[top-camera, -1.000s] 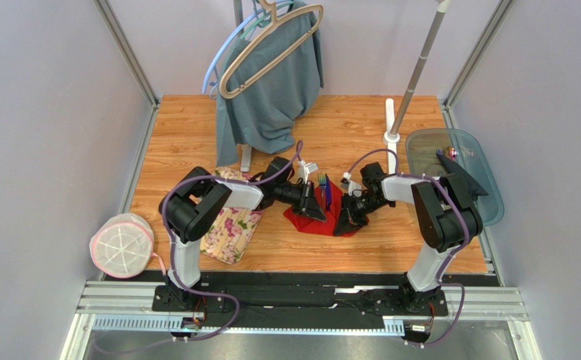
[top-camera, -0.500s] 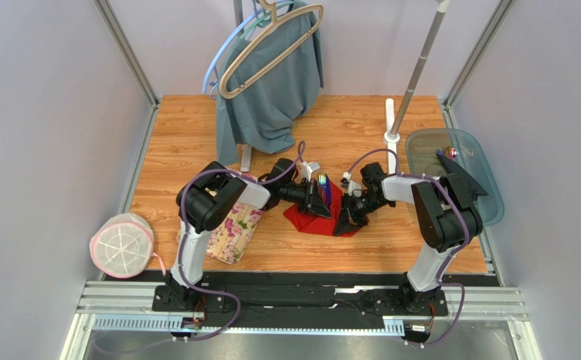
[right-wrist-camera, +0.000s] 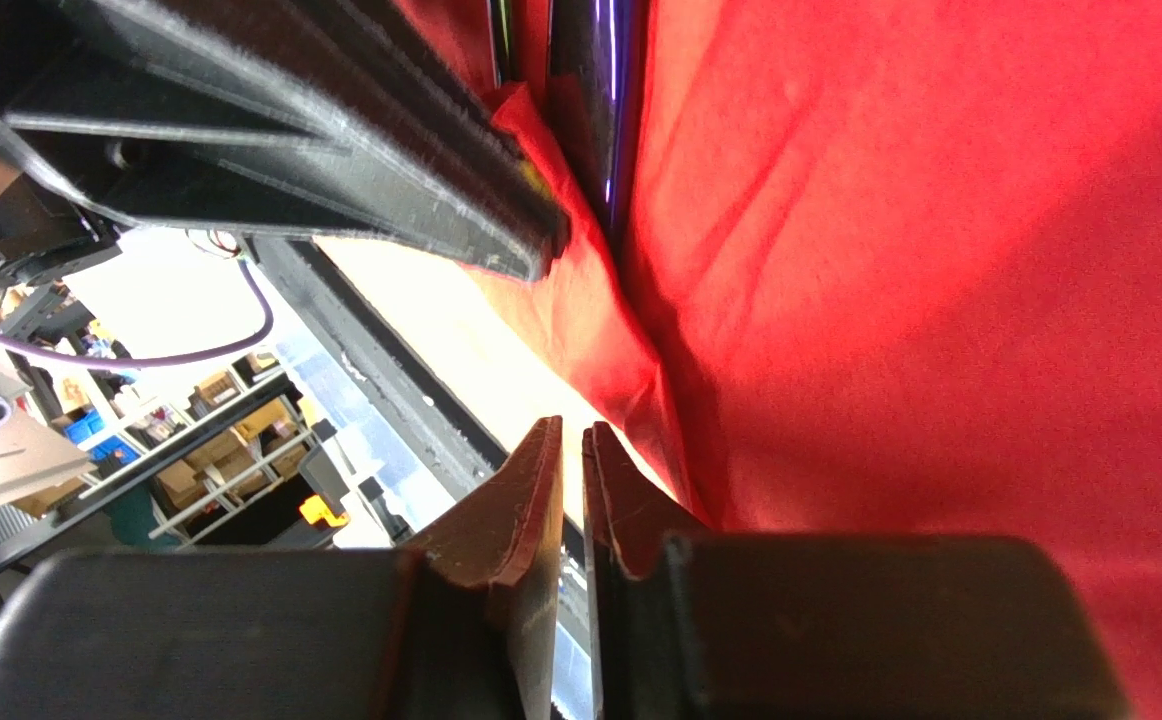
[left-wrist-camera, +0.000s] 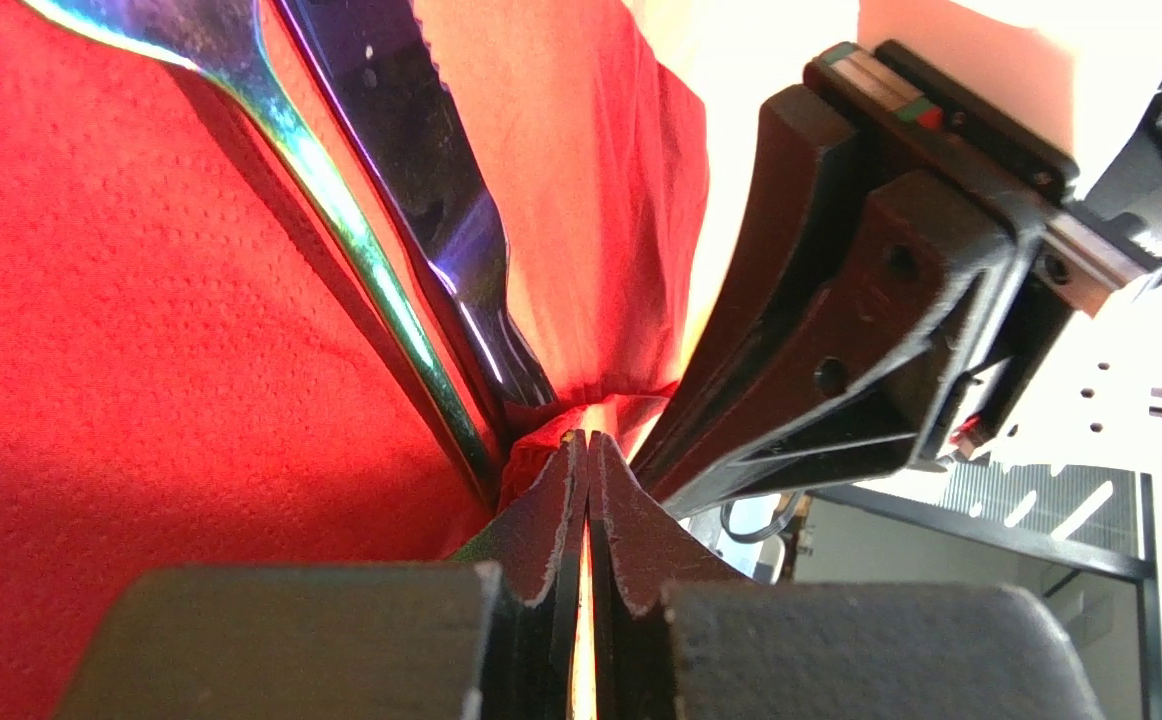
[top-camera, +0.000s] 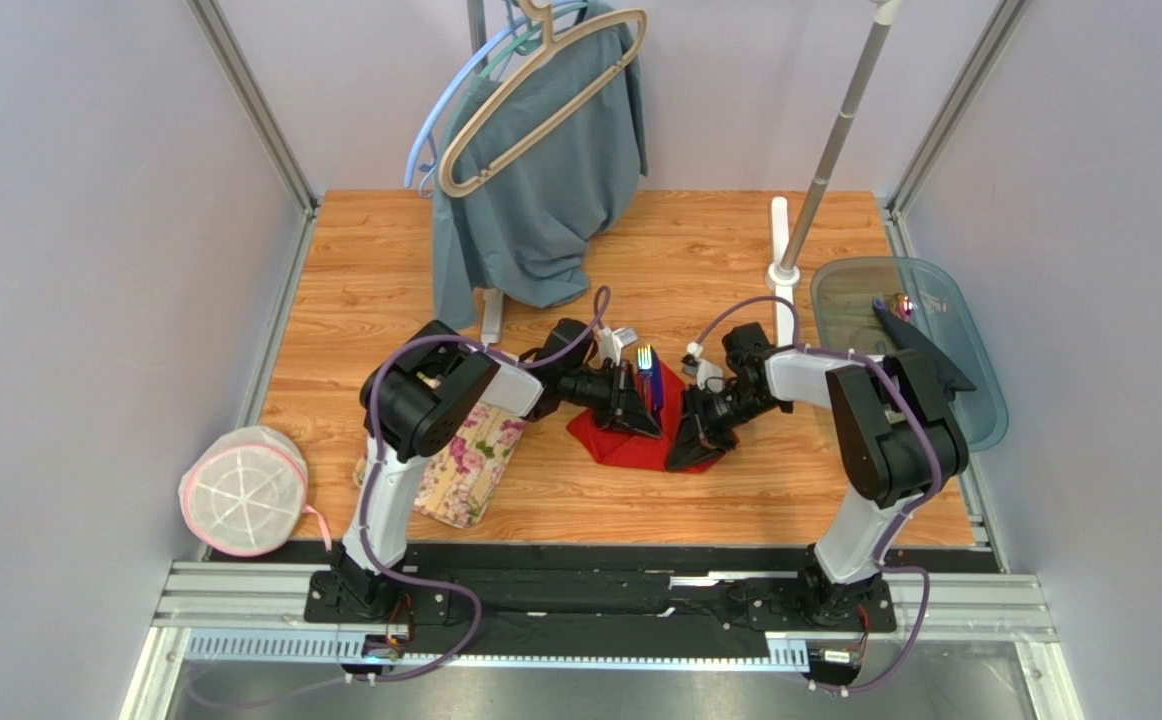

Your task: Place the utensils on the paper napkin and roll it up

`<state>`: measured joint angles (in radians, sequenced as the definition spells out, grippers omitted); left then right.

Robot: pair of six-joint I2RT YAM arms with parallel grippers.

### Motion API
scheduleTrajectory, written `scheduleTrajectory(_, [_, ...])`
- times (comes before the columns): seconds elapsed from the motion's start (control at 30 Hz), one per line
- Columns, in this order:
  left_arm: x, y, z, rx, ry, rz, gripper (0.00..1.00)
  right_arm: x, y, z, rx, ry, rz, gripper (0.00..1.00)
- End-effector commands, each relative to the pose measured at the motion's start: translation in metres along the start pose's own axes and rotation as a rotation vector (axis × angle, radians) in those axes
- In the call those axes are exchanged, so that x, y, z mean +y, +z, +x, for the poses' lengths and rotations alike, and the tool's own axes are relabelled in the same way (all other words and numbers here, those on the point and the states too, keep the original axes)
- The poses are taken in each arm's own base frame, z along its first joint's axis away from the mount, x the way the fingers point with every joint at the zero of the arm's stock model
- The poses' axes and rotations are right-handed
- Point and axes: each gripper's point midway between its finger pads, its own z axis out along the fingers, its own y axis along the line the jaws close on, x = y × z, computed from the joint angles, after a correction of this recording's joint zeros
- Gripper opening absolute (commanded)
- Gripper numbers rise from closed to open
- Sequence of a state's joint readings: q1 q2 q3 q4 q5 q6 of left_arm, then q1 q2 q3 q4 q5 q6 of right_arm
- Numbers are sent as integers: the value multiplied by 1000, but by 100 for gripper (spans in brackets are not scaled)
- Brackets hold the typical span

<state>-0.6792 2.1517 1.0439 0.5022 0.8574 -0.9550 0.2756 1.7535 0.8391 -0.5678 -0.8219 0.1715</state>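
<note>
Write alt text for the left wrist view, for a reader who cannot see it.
The left gripper is shut on a raised fold of the bright red paper napkin, filling the frame's left. Two shiny utensils lie on it; the right gripper sits close alongside.

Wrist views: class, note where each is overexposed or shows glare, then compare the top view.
Left wrist view: background upper right blown out white, glare streaks along the utensils on the paper napkin. Right wrist view: backlit opening lower left washed out. Top external view: evenly lit and sharp.
</note>
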Motion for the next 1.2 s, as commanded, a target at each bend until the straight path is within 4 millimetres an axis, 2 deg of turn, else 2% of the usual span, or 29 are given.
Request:
scheduleTrajectory(0.0, [1,1,-11,-15,35,-5,4,9,-15,-9,-28,-36,-19,14])
scheduleTrajectory(0.2, [6,1,-11,-13,29,-19,4,-12,-10,-2,2,-7,55,14])
scheduleTrajectory(0.37, [7,0,-12,-14,28,-22,4,-16,-10,-4,13,0,74,15])
scheduleTrajectory(0.43, [6,0,-12,-13,31,-22,4,-9,-15,-6,-3,-19,62,16])
scheduleTrajectory(0.53, [7,1,-10,-12,31,-27,3,6,-29,-12,-56,-22,24,28])
scheduleTrajectory(0.57, [8,0,-11,-14,27,-29,3,6,-36,-16,-85,-8,18,42])
scheduleTrajectory(0.67, [8,0,-11,-14,30,-28,3,6,-55,-22,-152,37,4,64])
scheduleTrajectory(0.8, [7,0,-12,-16,32,-27,3,-5,-74,-31,-218,65,65,72])
scheduleTrajectory(0.93, [7,1,-11,-14,29,-27,3,-21,-85,-36,-261,64,179,90])
scheduleTrajectory(1.1, [8,1,-11,-14,27,-27,3,-55,-85,-32,-245,116,339,93])
scheduleTrajectory(1.17, [8,1,-10,-13,29,-26,3,-60,-82,-34,-239,118,345,93])
